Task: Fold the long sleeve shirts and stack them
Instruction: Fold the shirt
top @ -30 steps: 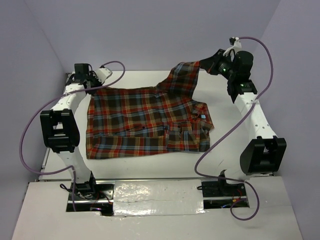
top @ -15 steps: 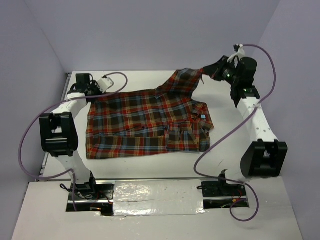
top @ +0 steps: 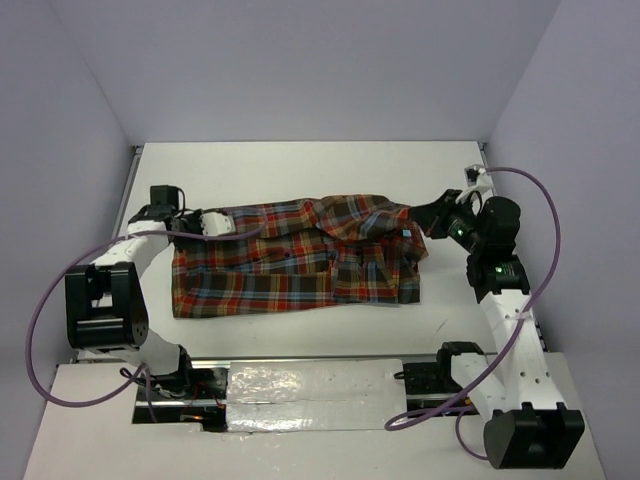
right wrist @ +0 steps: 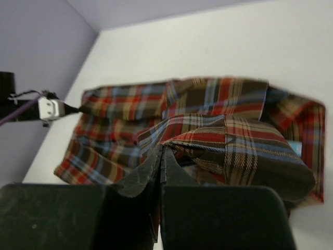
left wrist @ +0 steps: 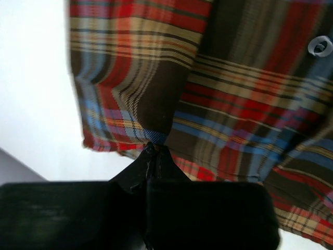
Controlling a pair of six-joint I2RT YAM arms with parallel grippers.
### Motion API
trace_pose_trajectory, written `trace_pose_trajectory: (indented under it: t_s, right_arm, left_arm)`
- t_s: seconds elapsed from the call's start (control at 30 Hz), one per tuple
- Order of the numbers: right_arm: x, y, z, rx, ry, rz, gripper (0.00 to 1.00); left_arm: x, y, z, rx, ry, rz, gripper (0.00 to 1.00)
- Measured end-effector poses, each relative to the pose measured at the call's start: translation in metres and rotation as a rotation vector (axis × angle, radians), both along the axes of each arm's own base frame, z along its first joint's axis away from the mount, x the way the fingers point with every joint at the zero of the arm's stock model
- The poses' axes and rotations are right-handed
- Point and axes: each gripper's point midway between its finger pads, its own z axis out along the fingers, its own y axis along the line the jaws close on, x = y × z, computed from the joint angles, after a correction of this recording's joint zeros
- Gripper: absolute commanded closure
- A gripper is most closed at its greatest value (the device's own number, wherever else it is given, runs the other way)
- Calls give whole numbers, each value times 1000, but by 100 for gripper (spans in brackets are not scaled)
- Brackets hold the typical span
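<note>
Across the table [top: 300, 170], we hold the plaid shirt [top: 290, 270] mid-fold, left gripper [top: 228, 223] and right gripper [top: 422, 214] both pinching its edge; next, lay it level, then release.

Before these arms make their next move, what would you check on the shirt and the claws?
1. The left gripper is shut on the plaid shirt at its edge: ok.
2. The right gripper is shut on the cloth: ok.
3. Folded layer lies flat: not ok, it bunches up near the right gripper.
4. Whole garment rests on the table: not ok, the right gripper holds part of it up.
5. Edges line up under the fold: cannot tell.
</note>
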Motion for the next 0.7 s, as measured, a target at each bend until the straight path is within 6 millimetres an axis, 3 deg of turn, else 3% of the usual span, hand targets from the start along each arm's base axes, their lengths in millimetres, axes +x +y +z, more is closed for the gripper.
trace_pose_trajectory:
  t_s: [0.17, 0.27, 0.47, 0.7]
  right_arm:
    - [-12, -5, -37, -54, 119, -9, 100]
    - [-16, -10, -40, -93, 127, -23, 100]
    - [-15, -21, -33, -148, 122, -47, 100]
    - [-23, -21, -42, -169, 158, -19, 100]
  left_arm:
    - [-12, 0, -14, 31, 46, -51, 100]
    - [-5, 5, -10, 27, 48, -44, 100]
    - [24, 23, 20, 1, -24, -5, 100]
    - [11, 24, 13, -15, 15, -62, 100]
